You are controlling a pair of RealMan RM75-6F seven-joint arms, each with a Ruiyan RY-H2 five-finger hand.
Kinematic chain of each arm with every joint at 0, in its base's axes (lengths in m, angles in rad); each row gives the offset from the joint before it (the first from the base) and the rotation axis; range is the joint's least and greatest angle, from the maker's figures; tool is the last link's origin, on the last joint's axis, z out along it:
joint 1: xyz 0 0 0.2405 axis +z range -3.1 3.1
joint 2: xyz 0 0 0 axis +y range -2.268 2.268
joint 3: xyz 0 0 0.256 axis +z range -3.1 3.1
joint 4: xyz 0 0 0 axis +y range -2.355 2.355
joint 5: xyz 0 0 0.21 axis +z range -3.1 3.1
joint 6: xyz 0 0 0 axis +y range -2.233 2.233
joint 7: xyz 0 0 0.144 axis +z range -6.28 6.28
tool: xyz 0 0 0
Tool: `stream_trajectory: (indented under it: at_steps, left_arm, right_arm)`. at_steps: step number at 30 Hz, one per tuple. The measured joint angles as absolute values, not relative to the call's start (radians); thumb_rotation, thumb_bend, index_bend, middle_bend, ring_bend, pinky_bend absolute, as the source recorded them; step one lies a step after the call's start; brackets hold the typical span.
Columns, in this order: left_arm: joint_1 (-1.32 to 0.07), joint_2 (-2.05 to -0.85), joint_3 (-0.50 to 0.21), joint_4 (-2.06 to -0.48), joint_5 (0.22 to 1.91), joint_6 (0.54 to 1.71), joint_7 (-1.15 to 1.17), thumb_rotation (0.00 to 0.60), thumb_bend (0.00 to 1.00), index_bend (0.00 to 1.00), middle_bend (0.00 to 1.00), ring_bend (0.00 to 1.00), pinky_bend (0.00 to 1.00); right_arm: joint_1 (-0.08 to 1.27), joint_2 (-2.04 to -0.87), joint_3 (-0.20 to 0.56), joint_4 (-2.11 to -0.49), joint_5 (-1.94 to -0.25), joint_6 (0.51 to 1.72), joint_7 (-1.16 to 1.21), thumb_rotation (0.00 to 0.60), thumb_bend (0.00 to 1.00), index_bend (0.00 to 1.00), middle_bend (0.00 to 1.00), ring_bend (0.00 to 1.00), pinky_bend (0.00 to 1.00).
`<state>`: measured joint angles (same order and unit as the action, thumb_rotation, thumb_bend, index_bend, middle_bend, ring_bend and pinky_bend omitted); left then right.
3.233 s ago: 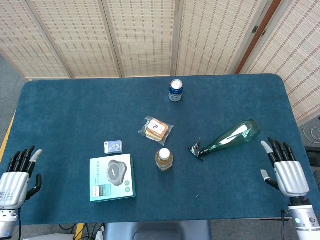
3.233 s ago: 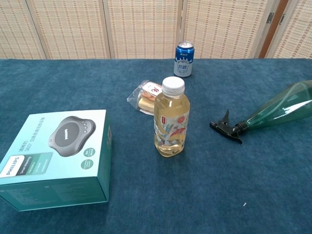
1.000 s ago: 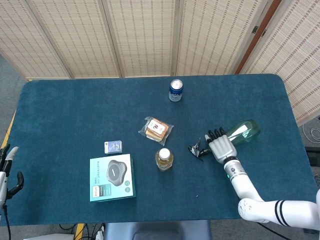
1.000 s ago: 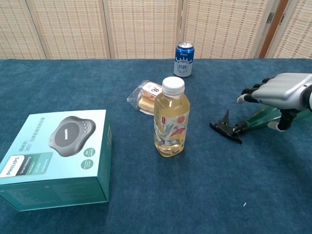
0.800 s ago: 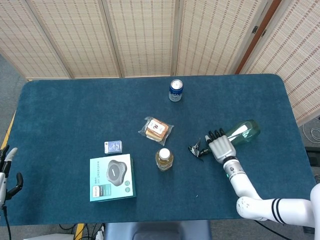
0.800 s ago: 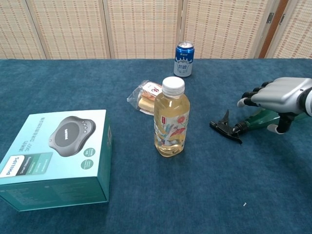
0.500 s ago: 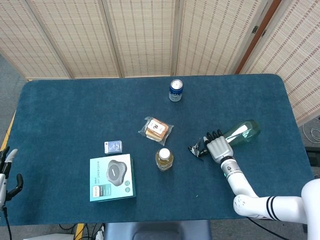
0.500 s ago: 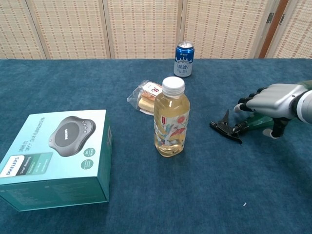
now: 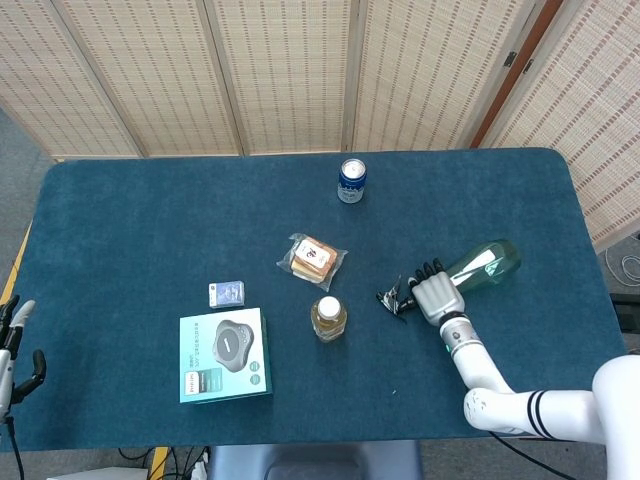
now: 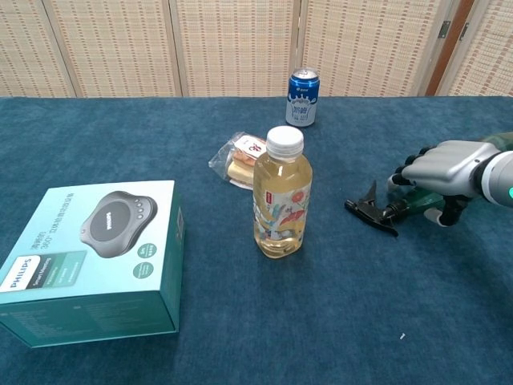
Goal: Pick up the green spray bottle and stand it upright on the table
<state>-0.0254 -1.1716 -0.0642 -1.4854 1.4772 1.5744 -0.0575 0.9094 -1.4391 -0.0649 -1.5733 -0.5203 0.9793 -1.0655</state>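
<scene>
Green spray bottle (image 9: 478, 267) lying flat; right hand (image 9: 434, 296) draped over neck, fingers curling, grip unclear.

On the blue-covered table (image 9: 150, 220): one green spray bottle (image 9: 478, 267), one capped drink bottle (image 9: 328, 318), one blue can (image 9: 351, 181), one wrapped snack packet (image 9: 313, 259), one teal boxed device (image 9: 225, 354), and one small pale box (image 9: 227, 294), possibly a card pack. Two robot hands are visible, the right hand (image 9: 435, 296) and the left hand (image 9: 12, 350)
</scene>
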Motion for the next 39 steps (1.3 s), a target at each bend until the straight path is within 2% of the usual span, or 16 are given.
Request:
stream_trajectory:
  at_steps: [7,21,26,31,39]
  left_arm:
    - [-0.023,-1.176,-0.064,-1.478,1.479,1.577,-0.061,0.6,0.59,0.05,0.0,0.0,0.0]
    - [-0.023,-1.19,-0.063,-1.461,1.476,1.566,-0.064,0.6,0.59,0.05,0.0,0.0,0.0]
    - [-0.024,-1.193,-0.063,-1.458,1.478,1.566,-0.064,0.6,0.59,0.05,0.0,0.0,0.0]
    - [-0.022,-1.193,-0.064,-1.458,1.476,1.567,-0.067,0.6,0.59,0.05,0.0,0.0,0.0]
    - [-0.021,-1.195,-0.063,-1.453,1.473,1.564,-0.071,0.6,0.59,0.05,0.0,0.0,0.0]
  right_arm:
    - [0.911,-1.445,-0.072,-1.563,-0.521,0.981,-1.049,0.6,0.44,0.24,0.24,0.05,0.15]
    - [0.902,-1.461,-0.092,-1.519,-0.536,0.96,-1.014,0.6,0.44,0.24,0.25,0.06,0.16]
    - [0.899,-1.467,-0.092,-1.511,-0.55,0.964,-1.002,0.6,0.45,0.3,0.32,0.12,0.24]
    - [0.894,-1.472,-0.091,-1.503,-0.58,0.968,-0.988,0.6,0.45,0.39,0.44,0.24,0.32]
    - [0.889,-1.471,-0.09,-1.509,-0.604,0.98,-0.981,0.6,0.45,0.44,0.49,0.29,0.35]
